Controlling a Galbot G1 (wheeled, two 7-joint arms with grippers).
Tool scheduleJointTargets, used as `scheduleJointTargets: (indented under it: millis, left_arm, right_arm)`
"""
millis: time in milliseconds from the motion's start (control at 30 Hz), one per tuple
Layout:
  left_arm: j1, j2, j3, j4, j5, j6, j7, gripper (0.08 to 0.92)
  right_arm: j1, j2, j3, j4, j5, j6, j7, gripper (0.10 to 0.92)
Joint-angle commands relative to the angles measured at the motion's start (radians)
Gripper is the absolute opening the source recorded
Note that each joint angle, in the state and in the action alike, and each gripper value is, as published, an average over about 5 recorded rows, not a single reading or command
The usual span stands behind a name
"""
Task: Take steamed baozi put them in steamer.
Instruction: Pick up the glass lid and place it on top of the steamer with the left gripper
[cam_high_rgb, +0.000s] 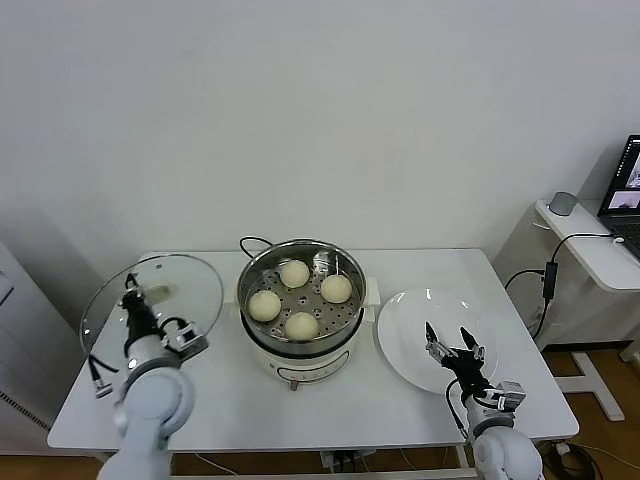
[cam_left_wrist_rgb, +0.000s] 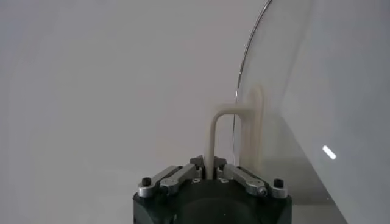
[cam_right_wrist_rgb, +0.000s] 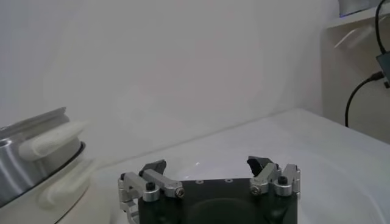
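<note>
Four pale cream-yellow dome-shaped buns (cam_high_rgb: 300, 299) are sitting on the perforated tray inside the round shiny stainless-steel steamer pot (cam_high_rgb: 347, 324) on its cream-white base, mid-table. None are remaining on the round white plate (cam_high_rgb: 405, 350) just beside the pot, on the robot's right.

Left gripper (cam_high_rgb: 131, 290) is holding the flat round glass lid (cam_high_rgb: 190, 280) up off the table, tilted on edge, to the left of the pot. In the left wrist view the fingers are clamped tight on the lid's cream loop handle (cam_left_wrist_rgb: 224, 128).

Right gripper (cam_high_rgb: 448, 346) is hovering over the white plate with its jaws spread wide and nothing between them.

Judgement: the loading step appears complete, all four buns being in the tray. The step in hand is likely the cover. Whether the lid is touching the table at its lower rim cannot be told from the head view.

Next move calls for the left arm swinging the lid over the pot, levelling it, centring it on the rim and lowering before letting go. Right arm needs only to be staying clear of the pot.
</note>
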Motion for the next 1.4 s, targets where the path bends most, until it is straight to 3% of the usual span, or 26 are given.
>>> scheduleJointTargets:
  millis: [33,233,467,900,1400]
  left_arm:
    - [-0.17,-0.192,0.222,-0.001,0.222,0.083,0.156,0.134]
    - [-0.23,-0.267,0.347,0.095,0.2,0.083,0.16,0.134]
    - [-0.263,-0.271,0.45,0.178,0.097,0.083,0.114,0.134]
    - [-0.28,-0.271,0.46,0.266,0.071,0.083,0.031,0.134]
    - [-0.285,-0.271,0.45,0.316,0.109,0.083,0.031,0.134]
  right_arm:
    - [-0.002,-0.001,0.003,0.003,0.0,-0.003,-0.001,0.823]
    - [-0.01,-0.001,0.009,0.004,-0.001,-0.002,-0.001,0.823]
    - [-0.019,0.0,0.016,0.007,-0.001,-0.001,-0.001,0.823]
    - [-0.027,0.016,0.022,0.015,-0.008,-0.002,-0.001,0.823]
    - [-0.033,0.026,0.02,0.019,-0.018,0.0,-0.001,0.823]
